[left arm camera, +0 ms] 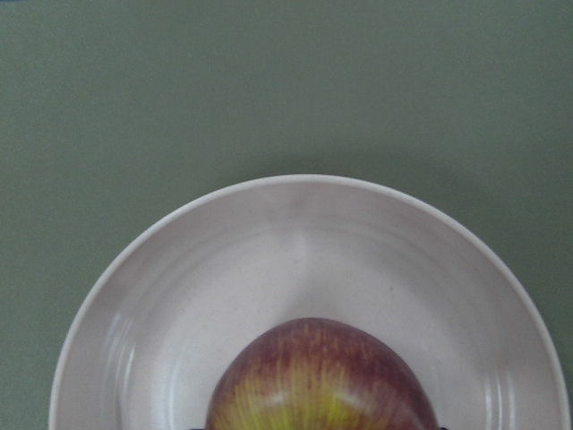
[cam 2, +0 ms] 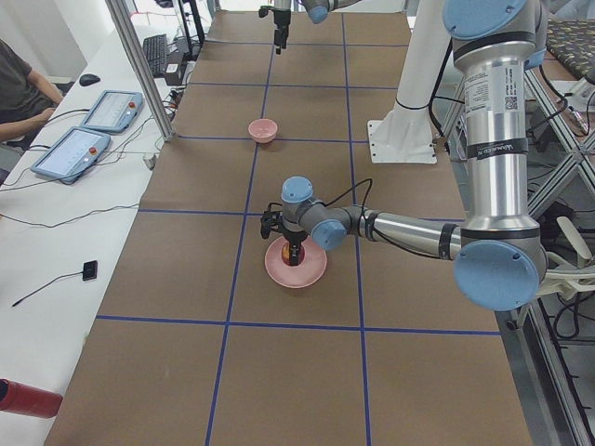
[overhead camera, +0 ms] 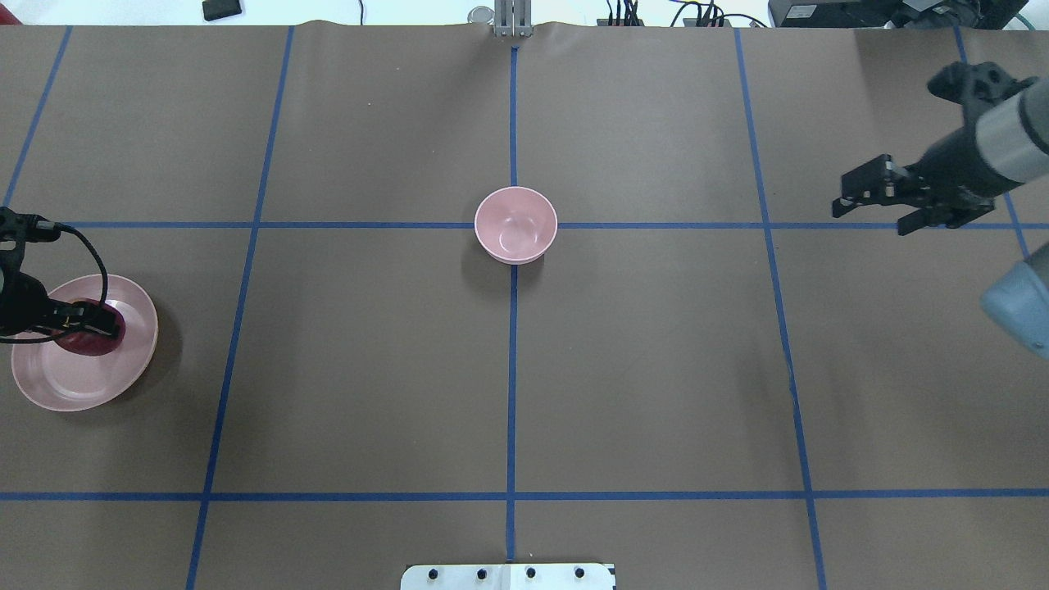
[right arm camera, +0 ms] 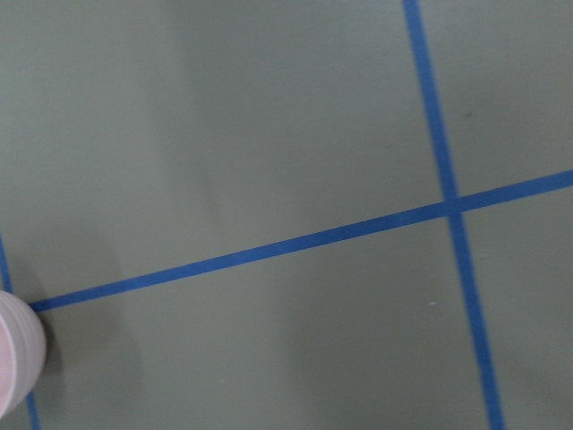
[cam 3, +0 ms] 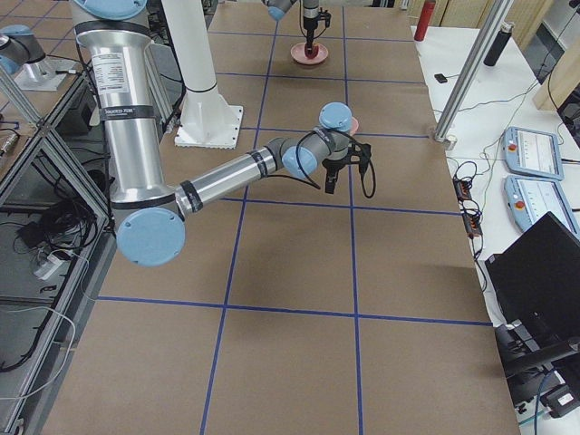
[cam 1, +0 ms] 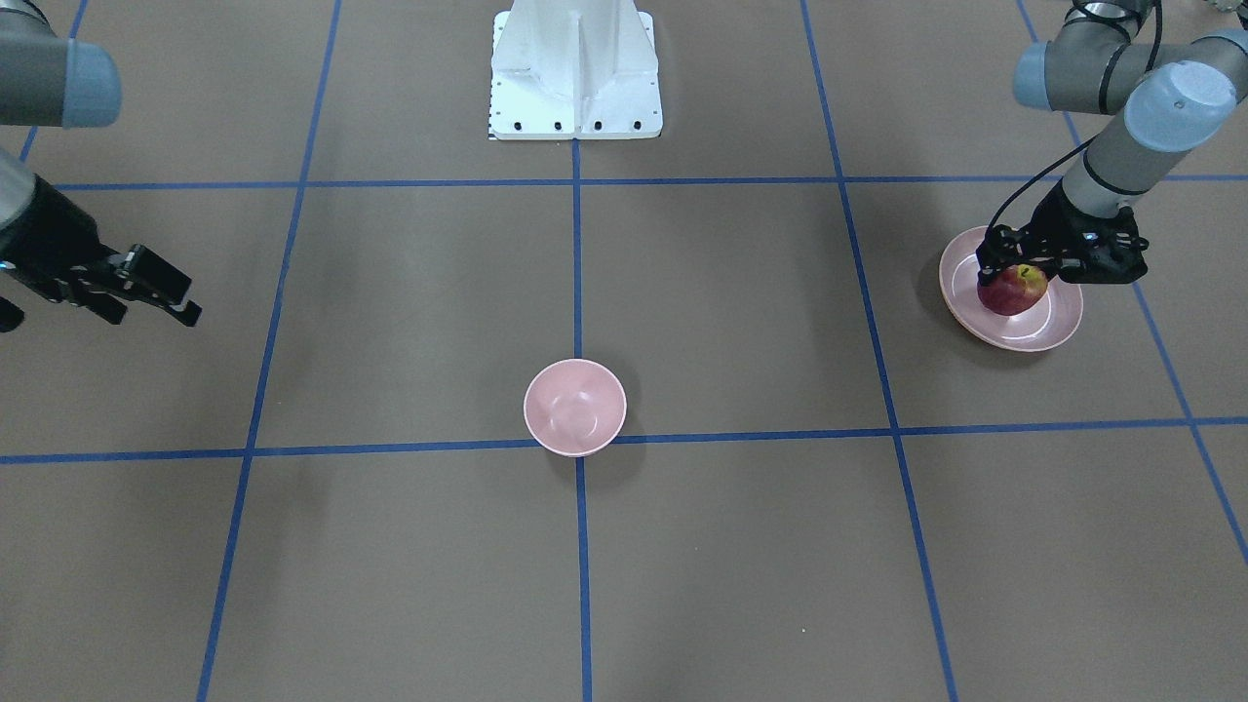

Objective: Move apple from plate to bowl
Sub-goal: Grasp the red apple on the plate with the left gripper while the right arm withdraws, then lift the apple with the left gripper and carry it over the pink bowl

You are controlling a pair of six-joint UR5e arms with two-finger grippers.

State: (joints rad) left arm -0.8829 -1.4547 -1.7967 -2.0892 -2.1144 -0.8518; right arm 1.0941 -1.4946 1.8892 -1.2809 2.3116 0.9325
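Left gripper [cam 1: 1012, 275] is low over the small round dark red apple w/ yellow stem patch [cam 1: 1014, 291], at the middle of the wide shallow pale pink plate [overhead camera: 57, 385] on the robot's far left. Fingers straddle the apple; clamped or not, can't tell. Right gripper [overhead camera: 873, 215] hangs well apart, fingers spread, holding nothing. The small deep pale pink bowl [overhead camera: 515, 225] sits empty at table centre, rightward of the plate & a bit fwd. Left arm's far nearer, so prob. its carry: lift, sweep right.
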